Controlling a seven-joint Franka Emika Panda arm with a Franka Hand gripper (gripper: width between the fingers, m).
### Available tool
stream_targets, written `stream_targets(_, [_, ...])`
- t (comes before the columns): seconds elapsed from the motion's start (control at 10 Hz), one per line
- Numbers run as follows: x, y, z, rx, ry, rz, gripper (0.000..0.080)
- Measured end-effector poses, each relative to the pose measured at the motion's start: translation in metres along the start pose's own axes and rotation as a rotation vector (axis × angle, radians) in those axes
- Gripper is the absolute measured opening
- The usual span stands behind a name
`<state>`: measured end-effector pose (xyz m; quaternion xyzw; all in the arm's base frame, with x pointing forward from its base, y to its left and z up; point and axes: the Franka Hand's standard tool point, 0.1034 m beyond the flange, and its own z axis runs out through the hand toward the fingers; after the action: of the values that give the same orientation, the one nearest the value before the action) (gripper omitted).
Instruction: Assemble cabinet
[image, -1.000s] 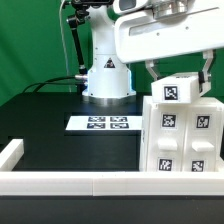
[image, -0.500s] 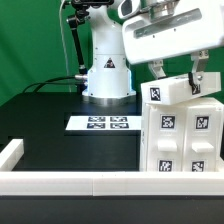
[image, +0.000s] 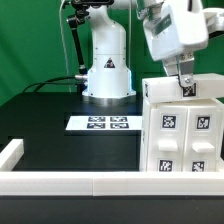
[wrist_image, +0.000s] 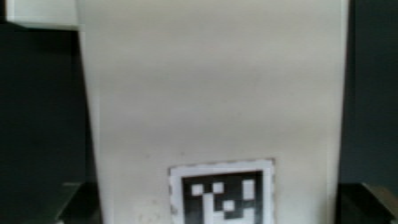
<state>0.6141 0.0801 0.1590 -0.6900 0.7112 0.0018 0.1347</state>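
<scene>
The gripper hangs at the top of the cabinet, which stands upright directly beneath it at the exterior view's right, its tagged front facing the camera and its foot behind the low white border rail; one dark fingertip shows against the upper front edge of the box, apparently touching it, while the other finger is hidden behind the white hand housing, so whether the jaws are spread, closed, or clamped on the top panel cannot be told from here; the wrist view does settle it, since it is filled by the white top face of the separate box lying on the cabinet, with a single black-and-white tag low on it and a dark fingertip on each side of the box, clamped on it; the relation that matters is therefore vertical: the cabinet lies straight below the gripper, long axis upright and roughly in line with the fingers, with the hand tilted somewhat toward the exterior view's left; the marker board lies flat on the black table, well apart from the gripper, down and toward the robot base; as a judgement, any coming move would turn on how the fingers sit on that top edge, and a tall box held or pushed so high could tip.
</scene>
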Motion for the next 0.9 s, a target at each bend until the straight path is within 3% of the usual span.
stream_targets(0.4, [0.0043,0.0,0.001,-0.002,-0.03,0.278,0.056])
stream_targets(0.7, [0.0027,0.0001,0.0014,-0.002,-0.039,0.322,0.056])
stream_targets(0.8, [0.0017,-0.0003,0.0003,-0.001,-0.041,0.294,0.0724])
stream_targets(0.9, [-0.0007,-0.003,-0.0056,0.01,-0.052,0.267,0.0776])
